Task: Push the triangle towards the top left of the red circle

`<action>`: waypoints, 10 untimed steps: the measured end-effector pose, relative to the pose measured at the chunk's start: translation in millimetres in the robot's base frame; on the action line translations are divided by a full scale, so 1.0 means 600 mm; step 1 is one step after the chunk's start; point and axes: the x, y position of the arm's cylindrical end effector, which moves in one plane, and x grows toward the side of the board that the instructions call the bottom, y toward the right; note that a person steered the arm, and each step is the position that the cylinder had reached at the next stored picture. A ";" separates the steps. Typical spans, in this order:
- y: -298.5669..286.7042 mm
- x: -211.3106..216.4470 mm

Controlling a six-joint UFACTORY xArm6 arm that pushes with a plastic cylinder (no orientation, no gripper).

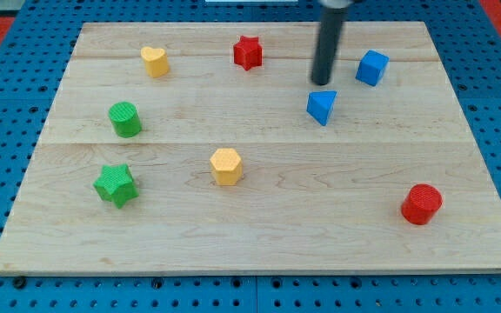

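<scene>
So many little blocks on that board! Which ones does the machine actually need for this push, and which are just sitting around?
Needed for the job:
- blue triangle, the block to push
- red circle, the landmark, near the view's bottom right
- my tip, just above the triangle in the view

Just lying about:
- blue cube
- red star
- yellow heart
- yellow hexagon
- green circle
- green star

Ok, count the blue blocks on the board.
2: the blue triangle just below my tip, and the blue cube to the tip's right, near the view's top. None seems hidden.
</scene>
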 end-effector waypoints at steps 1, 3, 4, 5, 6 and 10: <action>0.072 0.048; 0.059 0.071; -0.003 0.034; -0.078 0.052; 0.020 0.121; 0.162 0.136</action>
